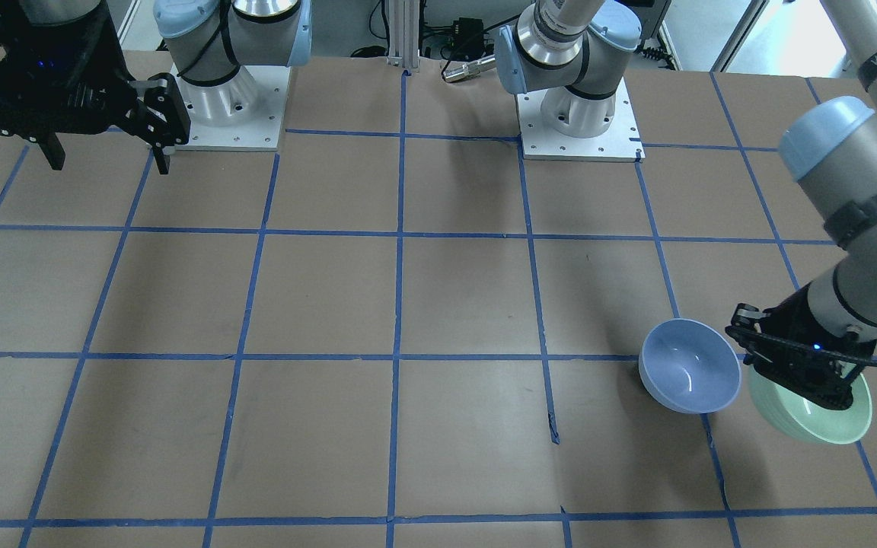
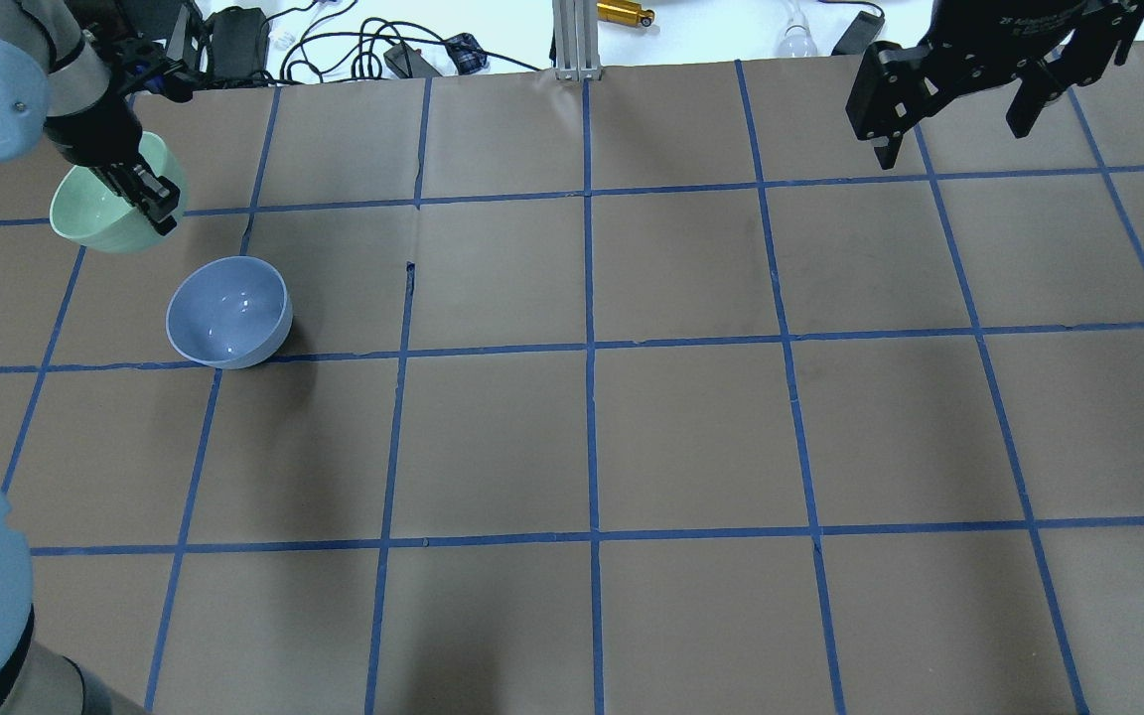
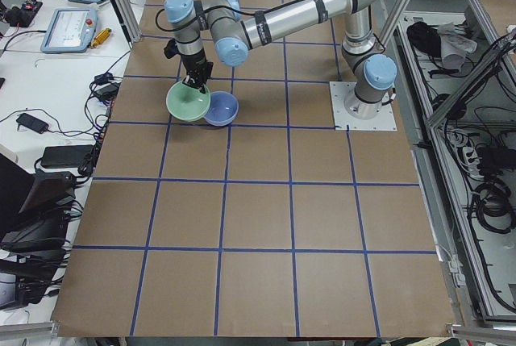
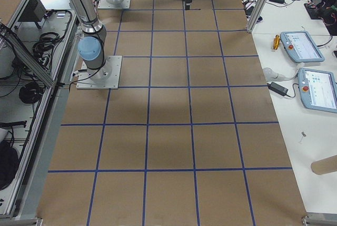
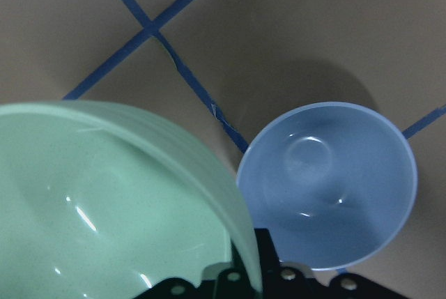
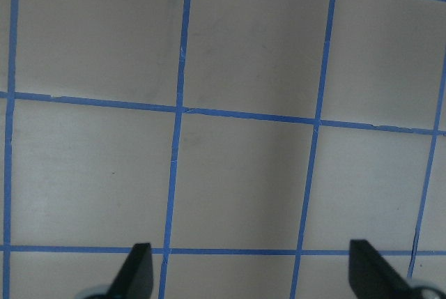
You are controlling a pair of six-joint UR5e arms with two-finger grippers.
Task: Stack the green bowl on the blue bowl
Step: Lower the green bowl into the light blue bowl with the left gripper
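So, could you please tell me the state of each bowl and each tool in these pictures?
green bowl, tilted, gripped at its rim, beside the blue bowl and not yet stacked on it
blue bowl, upright on the table, empty, not gripped
left tool, shut on the green bowl's rim
right tool, open and empty, above bare table far from both bowls
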